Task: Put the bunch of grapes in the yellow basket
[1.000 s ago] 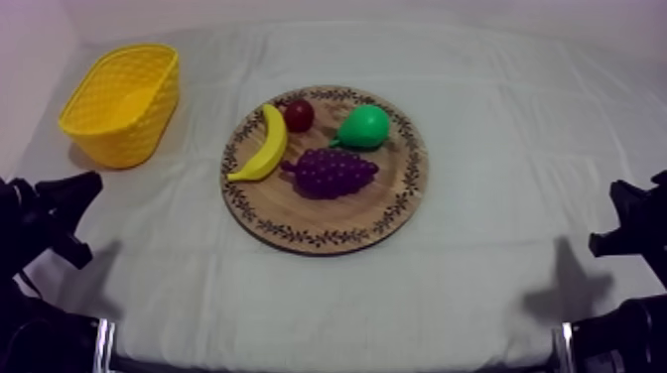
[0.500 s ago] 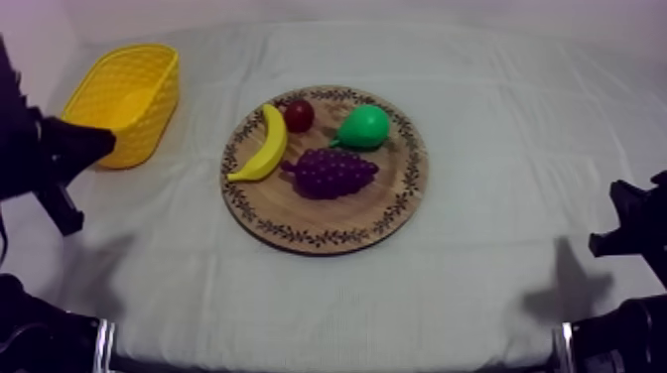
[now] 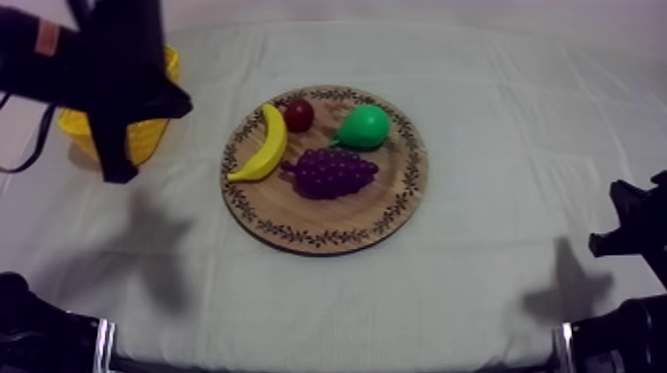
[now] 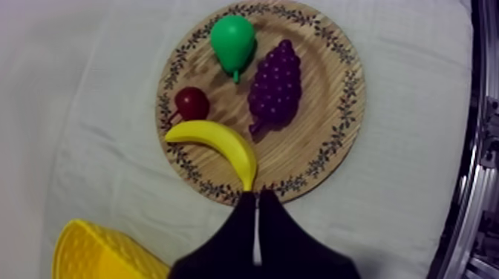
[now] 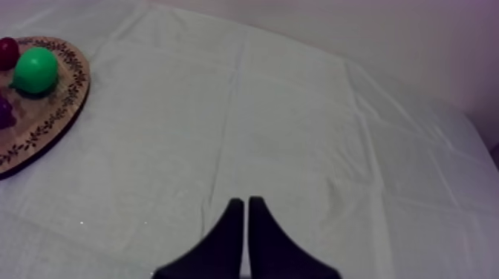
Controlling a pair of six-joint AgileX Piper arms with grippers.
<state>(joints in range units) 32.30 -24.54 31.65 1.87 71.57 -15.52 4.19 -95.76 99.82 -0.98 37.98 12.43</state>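
The purple bunch of grapes [image 3: 333, 172] lies on the round wooden board [image 3: 328, 220], in front of the green pear [image 3: 362, 127]. In the left wrist view the grapes [image 4: 276, 85] sit past the banana [image 4: 219, 141] on the board [image 4: 315, 141]. My left gripper [image 3: 117, 171] hangs high over the yellow basket [image 3: 151, 139], left of the board. Its fingers lie together as a narrow wedge, shut on nothing, with the tip [image 4: 256, 197] still left of the board. My right gripper [image 5: 245, 202] is shut and empty over bare cloth, low at the right edge [image 3: 635, 233].
A banana [image 3: 263, 144] and a small red fruit [image 3: 299, 115] share the board with the pear. The raised left arm covers much of the basket [image 4: 96, 252]. From the right wrist, the pear [image 5: 36, 70] and board rim [image 5: 44, 119] lie far off.
My left arm has risen from the lower left edge and swung up over the basket, toward the board. The fruit and the right arm have not moved.
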